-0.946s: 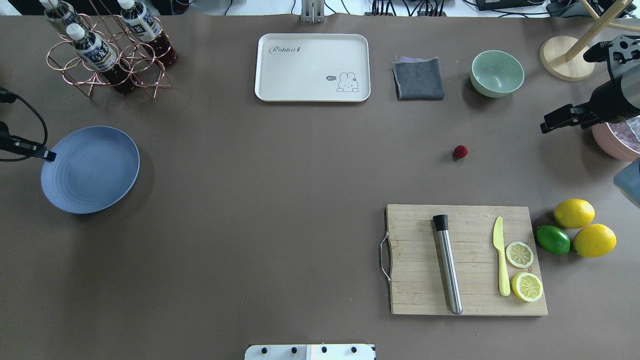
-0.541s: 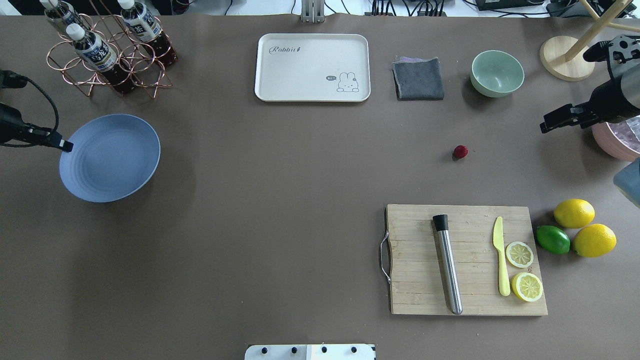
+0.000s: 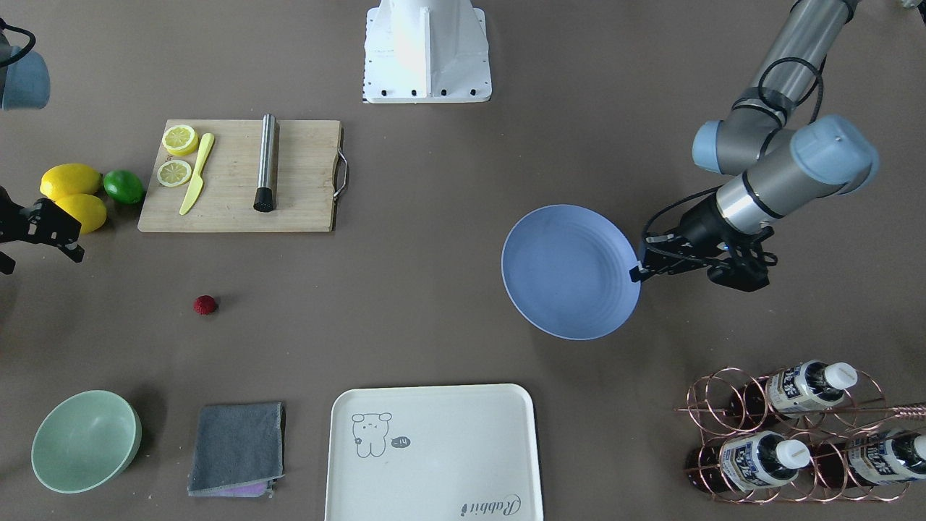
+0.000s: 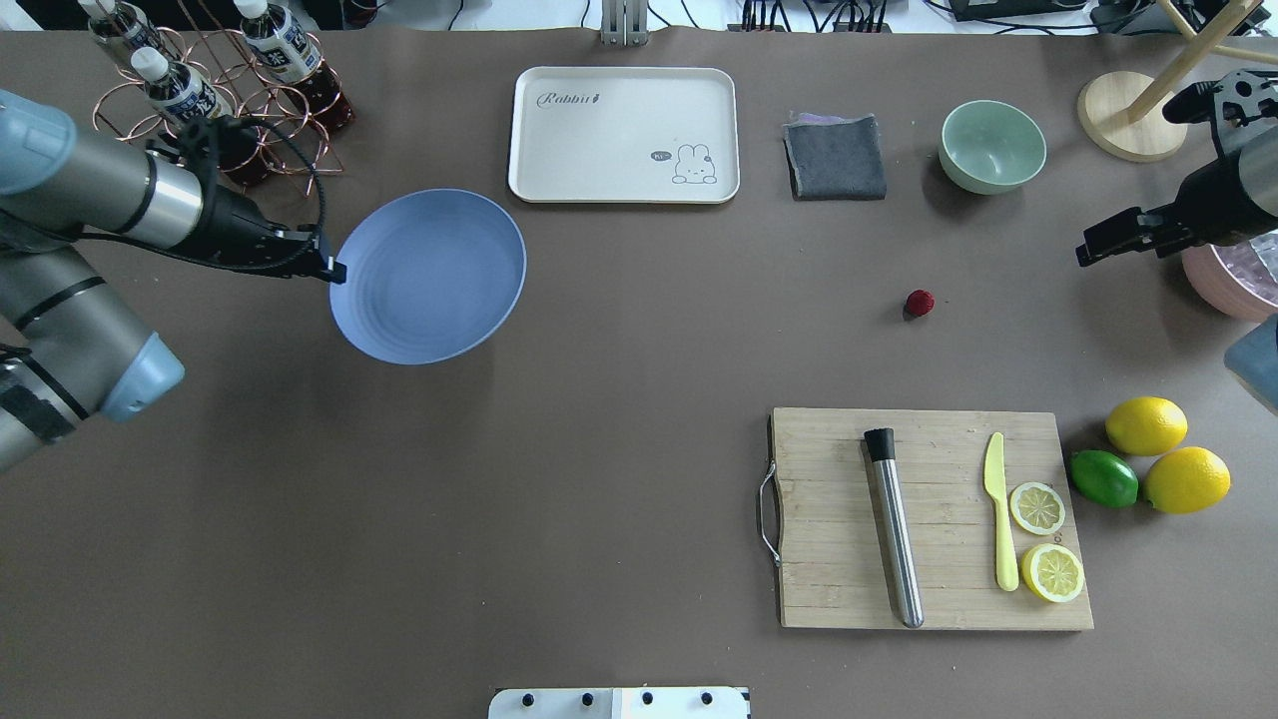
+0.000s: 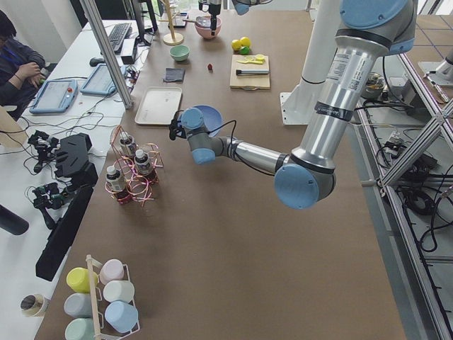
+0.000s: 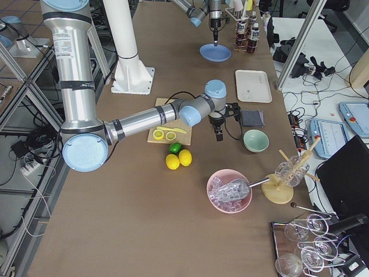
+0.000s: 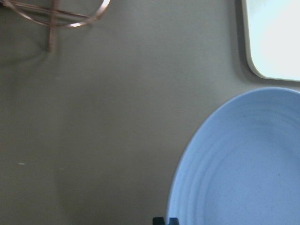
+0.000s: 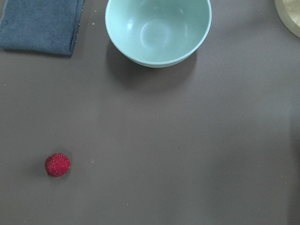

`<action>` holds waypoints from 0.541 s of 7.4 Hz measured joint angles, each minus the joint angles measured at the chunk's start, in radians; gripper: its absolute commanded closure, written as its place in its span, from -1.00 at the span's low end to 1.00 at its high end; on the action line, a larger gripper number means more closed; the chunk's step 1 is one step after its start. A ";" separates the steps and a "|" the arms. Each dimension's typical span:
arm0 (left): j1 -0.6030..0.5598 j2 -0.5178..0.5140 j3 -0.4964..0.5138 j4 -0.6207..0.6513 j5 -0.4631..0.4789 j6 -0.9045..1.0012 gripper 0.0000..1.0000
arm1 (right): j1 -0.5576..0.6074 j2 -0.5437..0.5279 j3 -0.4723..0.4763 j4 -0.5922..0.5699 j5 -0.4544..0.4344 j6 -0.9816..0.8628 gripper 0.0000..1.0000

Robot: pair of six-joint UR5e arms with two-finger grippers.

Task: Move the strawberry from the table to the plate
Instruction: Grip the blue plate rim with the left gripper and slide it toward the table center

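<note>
**Hard to make out**
- Left gripper (image 4: 336, 271): in the left wrist view only the dark fingertips (image 7: 165, 220) show, at the bottom edge. The plate (image 4: 429, 275) is cut off at the right and bottom of that view.
- It is unclear whether the plate rests on the counter (image 4: 599, 419) or hangs just above it.
- Right gripper (image 3: 36, 259): no fingers show in the right wrist view. The overhead view gives it side-on. In the front-facing view one finger is clipped by the frame edge.

**Grippers**
- Left gripper: clenched on the plate's rim, on the side away from the cream tray (image 4: 624, 135).
- Right gripper: fingers spread apart, holding and touching nothing.

**Positions, from the cream tray**
- Plate: just beside the tray's near corner on the robot's left; not seen to touch it.
- Strawberry (image 4: 920, 303): lies on the counter, well apart from the tray on the robot's right. It is nearer the robot than the grey cloth (image 4: 836, 157) and the green bowl (image 4: 992, 146).
- Right gripper: farther from the tray than the strawberry, and well apart from the berry.
</note>
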 measured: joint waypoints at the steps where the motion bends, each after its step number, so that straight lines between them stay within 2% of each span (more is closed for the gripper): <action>1: 0.039 -0.051 -0.002 0.054 0.047 -0.026 1.00 | 0.000 -0.001 0.000 0.000 0.001 0.000 -1.00; 4: 0.161 -0.173 -0.005 0.191 0.187 -0.077 1.00 | 0.000 -0.004 0.006 0.000 0.004 0.003 -1.00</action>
